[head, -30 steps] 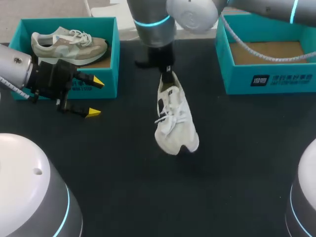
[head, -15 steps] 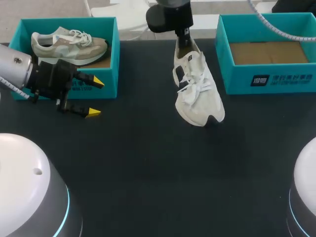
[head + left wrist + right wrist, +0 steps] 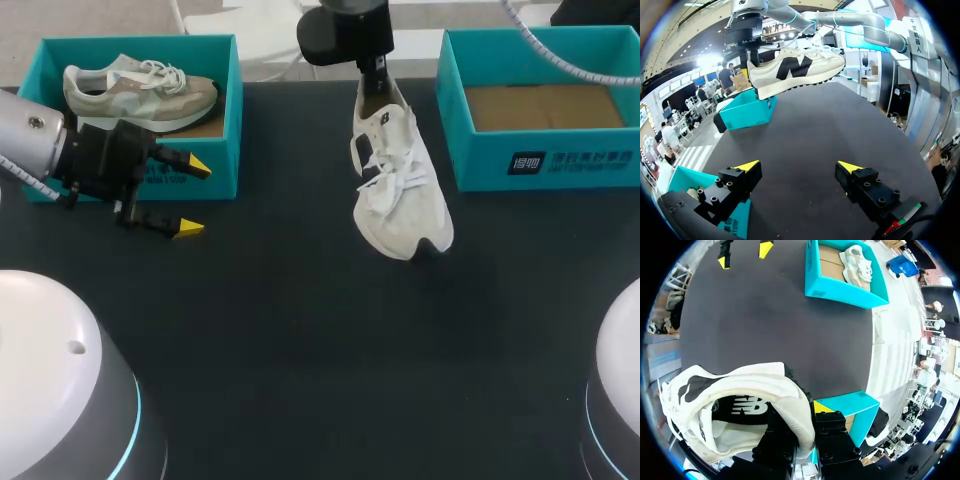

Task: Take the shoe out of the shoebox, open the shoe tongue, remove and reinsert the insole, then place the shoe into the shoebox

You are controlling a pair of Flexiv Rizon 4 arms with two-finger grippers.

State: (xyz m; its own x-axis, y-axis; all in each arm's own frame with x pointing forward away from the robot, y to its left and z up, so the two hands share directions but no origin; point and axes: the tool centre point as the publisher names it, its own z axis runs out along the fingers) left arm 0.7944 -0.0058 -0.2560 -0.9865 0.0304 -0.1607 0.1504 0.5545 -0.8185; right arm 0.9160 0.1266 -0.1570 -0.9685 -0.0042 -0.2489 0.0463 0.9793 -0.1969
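Our right gripper [image 3: 371, 78] has its fingers clamped on the heel of the white shoe [image 3: 400, 190]; in the right wrist view the heel collar sits pinched between them [image 3: 802, 430], with one yellow tip showing just beside the shoe [image 3: 730, 405]. The shoe hangs off the table [image 3: 280, 340], toe pointing away from the gripper. From the left wrist view it is in the air, sole down, with bare table under it [image 3: 795, 70]. It is outside both boxes, between them and nearer the right box [image 3: 540, 160], whose brown floor shows.

Our left gripper [image 3: 192, 197] has its fingers wide apart with nothing between them; the left wrist view shows only table between the yellow tips [image 3: 799, 166]. It hovers just in front of the left box [image 3: 235, 120], well apart from the held shoe. A second shoe [image 3: 140, 90], grey and beige, sits upright in that box.
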